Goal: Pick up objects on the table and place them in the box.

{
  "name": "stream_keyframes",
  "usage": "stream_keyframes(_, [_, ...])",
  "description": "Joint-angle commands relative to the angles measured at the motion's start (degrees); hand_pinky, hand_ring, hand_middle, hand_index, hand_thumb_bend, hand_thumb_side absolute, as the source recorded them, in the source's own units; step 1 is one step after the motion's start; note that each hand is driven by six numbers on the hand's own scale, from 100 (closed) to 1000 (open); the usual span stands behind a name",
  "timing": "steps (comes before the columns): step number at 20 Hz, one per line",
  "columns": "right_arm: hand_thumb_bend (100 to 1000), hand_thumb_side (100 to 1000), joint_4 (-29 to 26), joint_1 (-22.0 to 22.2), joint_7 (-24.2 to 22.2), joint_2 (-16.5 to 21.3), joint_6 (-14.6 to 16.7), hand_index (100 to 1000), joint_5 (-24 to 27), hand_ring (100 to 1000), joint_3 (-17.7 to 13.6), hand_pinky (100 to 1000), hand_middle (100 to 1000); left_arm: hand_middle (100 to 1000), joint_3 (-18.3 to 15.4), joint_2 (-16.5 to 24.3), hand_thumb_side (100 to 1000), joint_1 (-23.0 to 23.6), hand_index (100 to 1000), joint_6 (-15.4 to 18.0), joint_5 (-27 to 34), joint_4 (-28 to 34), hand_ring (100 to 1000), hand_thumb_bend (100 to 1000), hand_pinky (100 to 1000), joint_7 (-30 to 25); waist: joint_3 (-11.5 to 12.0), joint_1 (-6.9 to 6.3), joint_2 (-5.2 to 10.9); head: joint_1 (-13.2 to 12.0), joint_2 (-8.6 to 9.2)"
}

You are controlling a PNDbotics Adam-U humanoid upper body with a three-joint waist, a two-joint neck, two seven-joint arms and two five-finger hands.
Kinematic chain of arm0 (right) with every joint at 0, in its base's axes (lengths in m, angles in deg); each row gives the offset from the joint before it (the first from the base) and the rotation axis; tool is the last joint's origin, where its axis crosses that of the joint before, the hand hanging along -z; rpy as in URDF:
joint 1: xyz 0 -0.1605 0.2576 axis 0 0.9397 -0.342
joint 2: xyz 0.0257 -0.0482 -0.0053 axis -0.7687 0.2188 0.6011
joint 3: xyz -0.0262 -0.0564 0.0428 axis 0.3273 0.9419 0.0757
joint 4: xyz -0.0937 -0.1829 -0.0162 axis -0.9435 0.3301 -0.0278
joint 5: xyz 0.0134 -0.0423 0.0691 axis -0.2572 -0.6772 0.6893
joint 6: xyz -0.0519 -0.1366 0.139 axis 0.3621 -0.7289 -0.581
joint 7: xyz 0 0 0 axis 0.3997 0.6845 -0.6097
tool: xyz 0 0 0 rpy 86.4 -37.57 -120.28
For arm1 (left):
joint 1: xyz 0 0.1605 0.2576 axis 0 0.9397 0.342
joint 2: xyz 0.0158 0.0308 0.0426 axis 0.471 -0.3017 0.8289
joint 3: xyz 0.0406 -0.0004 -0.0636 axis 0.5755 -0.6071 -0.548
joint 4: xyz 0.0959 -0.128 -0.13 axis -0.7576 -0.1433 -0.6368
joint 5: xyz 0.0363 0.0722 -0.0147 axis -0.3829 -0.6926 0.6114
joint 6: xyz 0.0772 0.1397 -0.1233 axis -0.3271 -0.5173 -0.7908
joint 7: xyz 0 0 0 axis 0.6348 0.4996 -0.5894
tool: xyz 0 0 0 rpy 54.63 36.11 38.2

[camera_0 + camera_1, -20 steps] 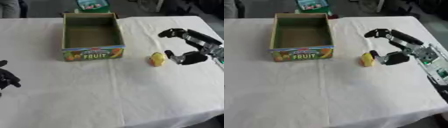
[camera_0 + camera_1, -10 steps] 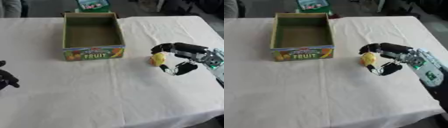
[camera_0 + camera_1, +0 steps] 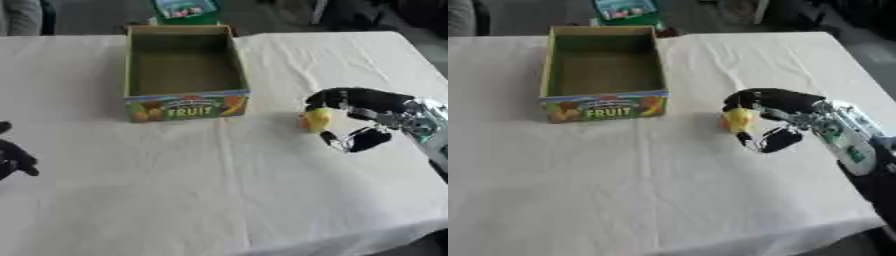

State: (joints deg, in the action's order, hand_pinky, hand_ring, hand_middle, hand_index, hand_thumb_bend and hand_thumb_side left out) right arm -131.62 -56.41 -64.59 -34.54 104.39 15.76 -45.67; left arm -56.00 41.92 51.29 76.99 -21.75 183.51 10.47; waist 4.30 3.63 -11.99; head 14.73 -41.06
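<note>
Yellow object (image 3: 315, 119) on tablecloth, between curled fingers (image 3: 350, 97) and thumb of right hand (image 3: 372, 116); not pinched.

One open cardboard fruit box (image 3: 185, 97) and one small yellow object (image 3: 315, 119) sit on a single white-clothed table (image 3: 262, 200); two robot hands, right (image 3: 363, 107) and left (image 3: 13, 157), show.

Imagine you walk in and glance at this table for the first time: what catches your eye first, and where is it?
The small yellow fruit-shaped object on the white tablecloth stands out, right of centre, with the robot's black right hand curving its fingers round it. Next comes the open green cardboard box marked FRUIT at the table's far middle, with nothing visible inside. The left hand rests at the left edge.
</note>
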Motion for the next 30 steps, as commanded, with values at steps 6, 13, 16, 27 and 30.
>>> stream_keyframes(6, [100, 382, 5.0, -2.2, 3.9, 0.3, 0.1, 924, -6.0, 1000, -0.5, 1000, 939, 476, 0.2, 1.0, 712, -0.4, 813, 0.0, 0.1, 0.6, 522, 122, 467, -0.2, 0.1, -0.31, 0.77, 0.2, 0.09])
stream_keyframes(13, [100, 431, 7.2, -3.3, 6.6, -0.7, 0.7, 902, -10.4, 992, -0.1, 1000, 921, 476, 0.2, 0.9, 717, -0.4, 813, 0.0, 0.1, 0.5, 522, 119, 467, -0.3, 0.2, -0.41, 0.69, 0.4, 0.10])
stream_keyframes(16, [100, 448, 8.1, -3.8, 8.4, -1.1, 0.8, 843, -12.2, 964, 0.1, 1000, 834, 476, 0.2, 0.8, 719, -0.4, 813, 0.0, 0.1, 0.5, 522, 118, 467, -0.3, 0.2, -0.46, 0.64, 0.5, 0.15])
stream_keyframes(27, [100, 407, 9.1, -5.5, 22.5, -2.2, -0.4, 405, -20.7, 727, 0.6, 918, 367, 476, 0.3, 0.8, 726, -0.4, 813, 0.0, 0.1, 0.5, 523, 115, 467, -0.3, 0.4, -0.51, 0.45, 0.7, 0.20])
stream_keyframes(30, [100, 356, 9.2, -5.8, 27.4, -2.3, -0.7, 331, -20.9, 652, 0.4, 873, 297, 476, 0.3, 0.7, 728, -0.4, 813, -0.1, 0.1, 0.5, 523, 114, 467, -0.2, 0.3, -0.47, 0.47, 0.7, 0.19])
